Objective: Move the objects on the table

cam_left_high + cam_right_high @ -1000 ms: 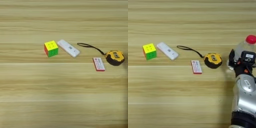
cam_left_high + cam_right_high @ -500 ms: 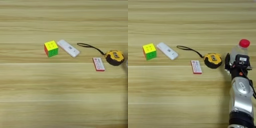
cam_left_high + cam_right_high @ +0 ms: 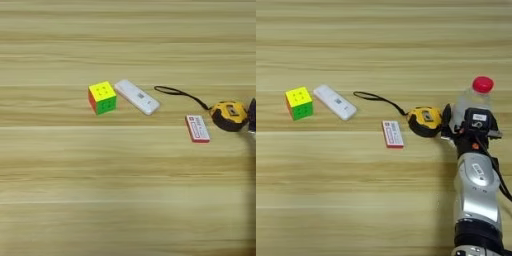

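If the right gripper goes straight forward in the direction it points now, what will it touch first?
Most likely the clear red-capped bottle: the right gripper points up the picture and the bottle stands right at its fingers, perhaps already between them. The tape measure lies to its left, off that line.

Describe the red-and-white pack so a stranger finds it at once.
On the wooden table, find the yellow tape measure beside the claw. Just left of it, nearer the robot, lies the pack: the only flat, red-edged white rectangle.
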`<state>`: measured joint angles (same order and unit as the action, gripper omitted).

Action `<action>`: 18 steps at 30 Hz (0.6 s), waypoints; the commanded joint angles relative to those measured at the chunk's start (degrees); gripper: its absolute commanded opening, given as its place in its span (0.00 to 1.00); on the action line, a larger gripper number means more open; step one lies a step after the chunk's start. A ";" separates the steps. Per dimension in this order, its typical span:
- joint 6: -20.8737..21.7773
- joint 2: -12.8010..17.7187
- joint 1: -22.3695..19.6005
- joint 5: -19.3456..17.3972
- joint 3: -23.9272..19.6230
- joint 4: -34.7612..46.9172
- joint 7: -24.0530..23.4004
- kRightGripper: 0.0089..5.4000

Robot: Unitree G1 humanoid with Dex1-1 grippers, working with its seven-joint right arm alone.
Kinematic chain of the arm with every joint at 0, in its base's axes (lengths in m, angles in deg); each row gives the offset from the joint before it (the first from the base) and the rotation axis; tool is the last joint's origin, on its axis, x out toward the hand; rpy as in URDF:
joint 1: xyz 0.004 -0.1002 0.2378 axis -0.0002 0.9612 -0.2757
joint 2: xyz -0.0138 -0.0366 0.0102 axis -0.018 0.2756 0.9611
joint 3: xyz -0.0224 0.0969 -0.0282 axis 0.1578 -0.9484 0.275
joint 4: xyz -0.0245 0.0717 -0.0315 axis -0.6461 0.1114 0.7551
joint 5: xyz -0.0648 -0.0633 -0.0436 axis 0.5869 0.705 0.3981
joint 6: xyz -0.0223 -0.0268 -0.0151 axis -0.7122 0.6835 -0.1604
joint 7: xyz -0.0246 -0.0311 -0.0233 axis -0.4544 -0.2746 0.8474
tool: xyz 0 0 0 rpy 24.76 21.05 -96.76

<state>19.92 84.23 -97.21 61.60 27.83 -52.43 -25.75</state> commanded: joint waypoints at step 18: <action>-1.77 -1.36 3.32 -0.52 1.23 11.66 -1.19 1.00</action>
<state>18.33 81.86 -92.25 61.49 28.71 -44.92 -26.88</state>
